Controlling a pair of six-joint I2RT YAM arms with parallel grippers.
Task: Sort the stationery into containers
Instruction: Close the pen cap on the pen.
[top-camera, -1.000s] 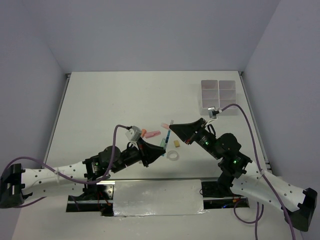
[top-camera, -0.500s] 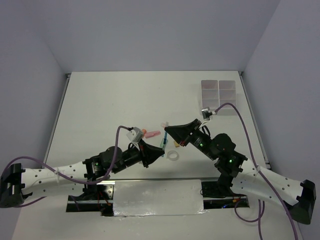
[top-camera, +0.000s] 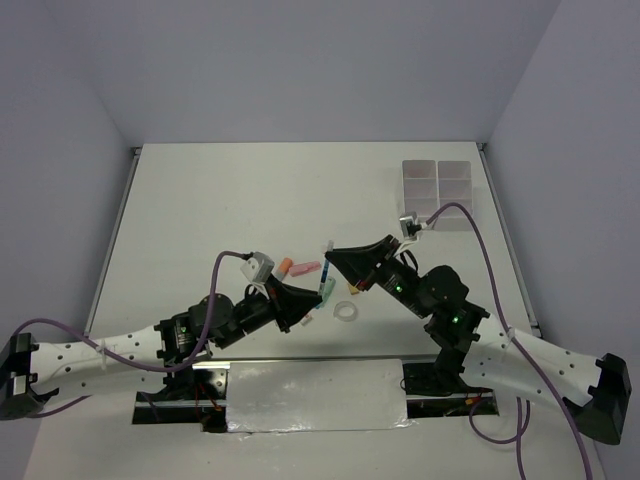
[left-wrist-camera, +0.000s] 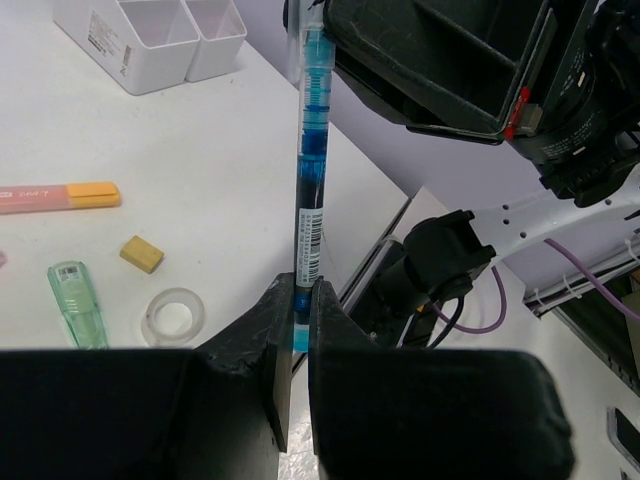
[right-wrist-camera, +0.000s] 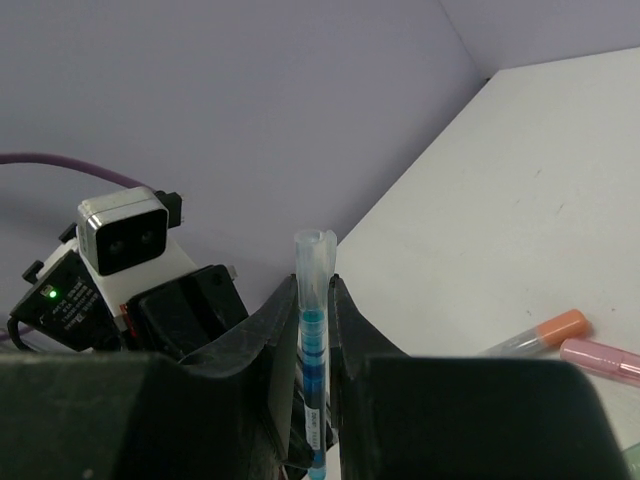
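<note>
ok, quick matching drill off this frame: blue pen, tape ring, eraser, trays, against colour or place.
Things:
1 blue pen
2 tape ring
3 eraser
4 trays

Colour or place:
a white, at the far right of the table
b yellow, lying on the table
c gripped by the left gripper and the right gripper at once
d clear, lying on the table

Pairs: 1-c, 2-d, 3-b, 4-a

The pen (left-wrist-camera: 308, 150) is clear, with stacked blue bands and a white barcode label. The left tool (left-wrist-camera: 300, 300) and right tool (right-wrist-camera: 315, 290) are black. The tabletop (left-wrist-camera: 200, 180) is white, the marker (left-wrist-camera: 55, 196) pink with an orange cap, the eraser (left-wrist-camera: 142, 254) yellow, the packet (left-wrist-camera: 78, 305) translucent green, the tape ring (left-wrist-camera: 173, 314) clear, and the trays (left-wrist-camera: 150, 40) white.
</note>
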